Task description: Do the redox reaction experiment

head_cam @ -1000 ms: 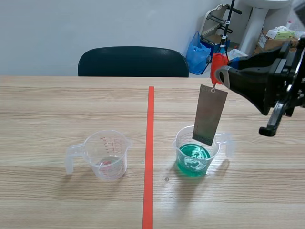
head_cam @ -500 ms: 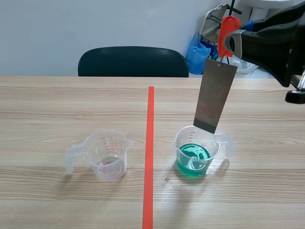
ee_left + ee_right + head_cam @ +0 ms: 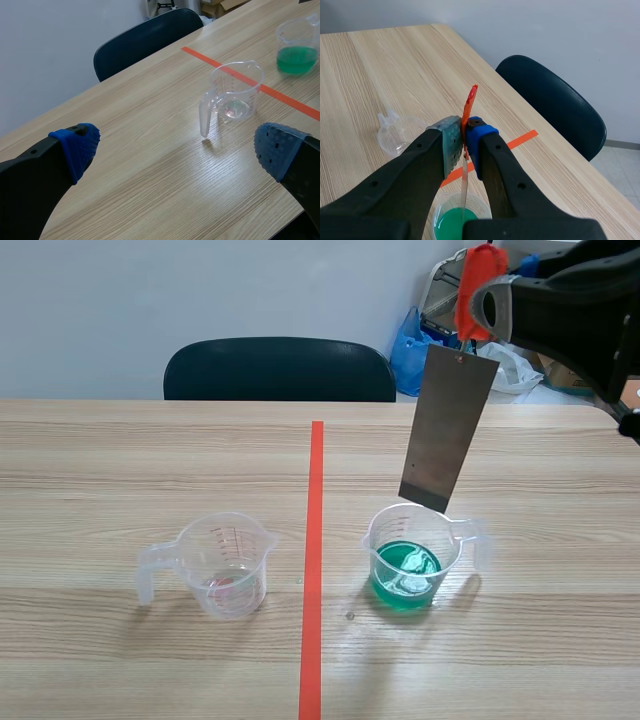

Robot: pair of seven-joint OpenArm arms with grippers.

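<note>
Right gripper [image 3: 464, 142]: it is clamping narrowly on a thin orange-red plastic tab [image 3: 469, 102], which is sitting upright between one grey-green and one blue dotted pad. The arm is reaching in high from the right side of the scene view.

A flat grey metal strip [image 3: 447, 427], rectangular and matt, is hanging from the tab by a small hole at its upper edge. It is tilting slightly, with its lower end nearer the tape line. Its lower edge is showing level with the far rim of a clear plastic measuring cup [image 3: 372, 545] and is hanging clear of the green liquid [image 3: 405, 575] inside. In the right wrist view the strip is showing edge-on as a thin line running down toward that liquid.

The cup is standing upright on the pale wood-grain table [image 3: 120, 460], just right of the orange-red tape line [image 3: 315, 540], with its handle pointing right.

A second clear plastic measuring cup [image 3: 225, 565], printed with graduations, is standing upright left of the line and well apart from the first. Its handle is pointing left, and a faint reddish tint is showing at its base.

Left gripper [image 3: 177, 150]: its fingers are standing wide apart and holding nothing, and the blue dotted pads [image 3: 80, 145] are bare. The second cup is sitting ahead of it.

A dark, smooth-backed chair [image 3: 280, 368] is standing at the table's far edge.
</note>
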